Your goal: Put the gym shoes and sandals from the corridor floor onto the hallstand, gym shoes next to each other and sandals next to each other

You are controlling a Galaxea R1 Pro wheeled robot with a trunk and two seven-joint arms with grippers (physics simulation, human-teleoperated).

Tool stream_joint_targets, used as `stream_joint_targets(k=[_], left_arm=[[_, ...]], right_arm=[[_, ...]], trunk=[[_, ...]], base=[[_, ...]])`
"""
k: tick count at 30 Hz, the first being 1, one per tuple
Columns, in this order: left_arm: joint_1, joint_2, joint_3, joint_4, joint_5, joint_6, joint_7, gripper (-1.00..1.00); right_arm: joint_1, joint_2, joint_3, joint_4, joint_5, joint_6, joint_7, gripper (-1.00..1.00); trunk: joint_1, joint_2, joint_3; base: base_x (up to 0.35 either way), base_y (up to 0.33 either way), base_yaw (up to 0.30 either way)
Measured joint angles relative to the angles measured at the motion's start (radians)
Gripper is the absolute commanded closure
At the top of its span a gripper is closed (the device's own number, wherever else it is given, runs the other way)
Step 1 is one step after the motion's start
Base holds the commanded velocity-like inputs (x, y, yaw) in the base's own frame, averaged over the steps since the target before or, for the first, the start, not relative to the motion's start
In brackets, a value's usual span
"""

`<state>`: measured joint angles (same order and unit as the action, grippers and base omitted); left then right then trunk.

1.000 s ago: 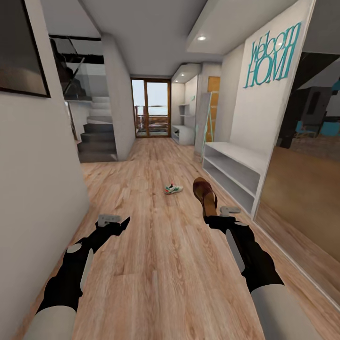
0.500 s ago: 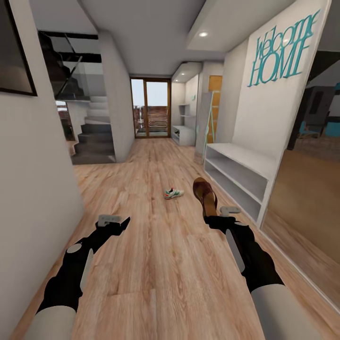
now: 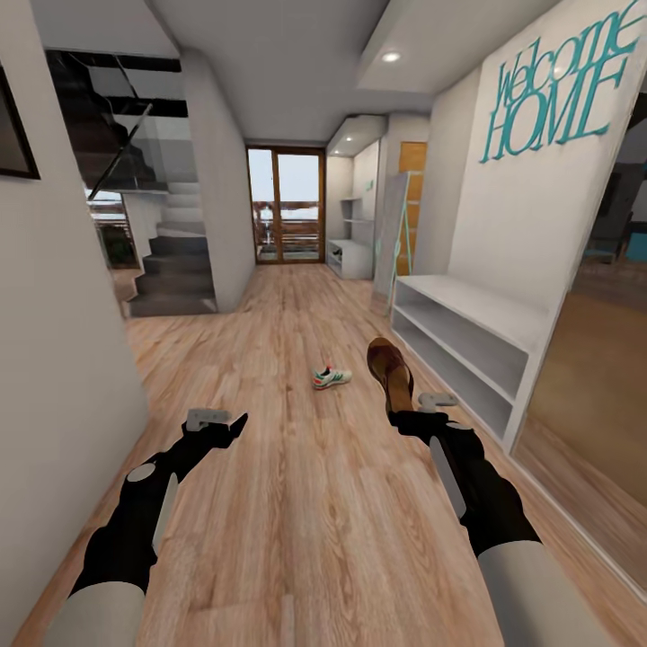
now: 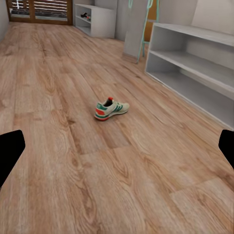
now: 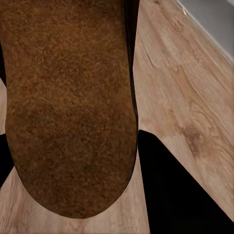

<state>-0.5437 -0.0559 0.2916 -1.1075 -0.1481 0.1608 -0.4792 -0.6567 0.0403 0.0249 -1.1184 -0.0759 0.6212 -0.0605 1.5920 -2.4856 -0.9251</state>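
My right gripper [image 3: 402, 415] is shut on one dark brown sandal [image 3: 389, 368], held above the corridor floor [image 3: 305, 512] with its toe pointing away. The right wrist view shows its fuzzy brown sole [image 5: 68, 107] between the black fingers [image 5: 175, 190]. One white gym shoe [image 3: 331, 376] with green stripes and a red heel lies on the floor ahead, also in the left wrist view [image 4: 111, 108]. My left gripper [image 3: 235, 422] hangs open and empty at the left, fingertips [image 4: 9, 153] wide apart. The pale grey hallstand [image 3: 467, 346] stands along the right wall, its shelves [image 4: 195, 63] bare.
A grey staircase [image 3: 175, 261] rises at the left behind a pillar. A glass door [image 3: 288, 207] closes the far end, with a white shelf unit [image 3: 350, 256] and a leaning mirror [image 3: 395, 234] beside it. The left wall [image 3: 54, 377] runs close to my left arm.
The whole view has shifted as the camera moved forward: the gym shoe and hallstand appear nearer. Both arms keep the same pose, and the sandal stays in the right gripper.
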Motion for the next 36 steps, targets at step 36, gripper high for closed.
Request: stream_joint_targets(k=[36], left_arm=[[0.000, -0.013, 0.000, 0.000, -0.002, 0.000, 0.001, -1.00]], right_arm=[[0.000, 0.000, 0.000, -0.001, 0.000, -0.008, -0.003, 1.00]], trunk=[[0.000, 0.000, 0.000]], base=[[0.335, 0.123, -0.020]])
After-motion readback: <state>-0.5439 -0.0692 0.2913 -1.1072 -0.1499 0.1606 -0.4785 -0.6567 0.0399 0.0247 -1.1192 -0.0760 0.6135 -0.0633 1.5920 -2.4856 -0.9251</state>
